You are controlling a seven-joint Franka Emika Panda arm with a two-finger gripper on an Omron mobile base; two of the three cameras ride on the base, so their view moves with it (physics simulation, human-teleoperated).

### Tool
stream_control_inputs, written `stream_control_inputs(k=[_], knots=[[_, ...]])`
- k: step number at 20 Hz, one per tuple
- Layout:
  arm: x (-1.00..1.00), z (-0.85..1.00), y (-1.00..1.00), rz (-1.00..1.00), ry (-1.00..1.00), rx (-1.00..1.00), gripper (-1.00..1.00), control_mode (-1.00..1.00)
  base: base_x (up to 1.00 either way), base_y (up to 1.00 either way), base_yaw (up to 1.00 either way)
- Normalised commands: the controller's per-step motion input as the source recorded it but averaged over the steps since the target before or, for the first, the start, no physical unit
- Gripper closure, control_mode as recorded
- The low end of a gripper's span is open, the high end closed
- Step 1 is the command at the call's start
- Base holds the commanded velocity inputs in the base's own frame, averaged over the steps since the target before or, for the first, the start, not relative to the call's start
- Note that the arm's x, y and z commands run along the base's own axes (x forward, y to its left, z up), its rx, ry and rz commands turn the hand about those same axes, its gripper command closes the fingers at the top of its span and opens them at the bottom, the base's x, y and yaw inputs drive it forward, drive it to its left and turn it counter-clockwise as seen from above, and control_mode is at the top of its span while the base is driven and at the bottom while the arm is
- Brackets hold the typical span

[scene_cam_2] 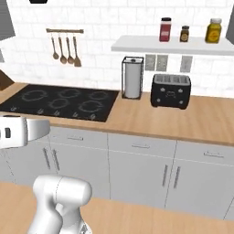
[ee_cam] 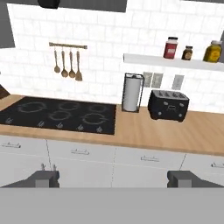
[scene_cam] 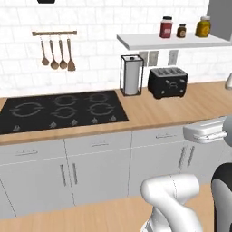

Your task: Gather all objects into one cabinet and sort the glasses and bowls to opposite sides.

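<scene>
Wooden desk [ee_cam: 144,133] carries a black cooktop [ee_cam: 59,114] at its left end and a toaster [ee_cam: 168,105] near its back edge; my tool [ee_cam: 114,178] stands wide open, holding nothing.

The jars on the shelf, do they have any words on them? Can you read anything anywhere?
No words can be read.
Red jar, small dark jar, yellow jar: labels too blurred to read.
Toaster: front markings too small.
Cooktop: knob marks only, no text.
</scene>
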Motion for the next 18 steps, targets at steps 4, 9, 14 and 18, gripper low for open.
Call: stream_control_inputs(k=[4, 9, 14, 18], knots=[[0.00, 0.00, 0.00, 0.00, 0.00, 0.00, -1.00, 1.00, 0.00, 1.00, 0.00], [0.00, 0.00, 0.00, 0.00, 0.00, 0.00, -1.00, 1.00, 0.00, 1.00, 0.00], [0.00, 0.00, 0.00, 0.00, 0.00, 0.00, -1.00, 1.00, 0.00, 1.00, 0.00], [0.00, 0.00, 0.00, 0.00, 0.00, 0.00, -1.00, 1.00, 0.00, 1.00, 0.00]])
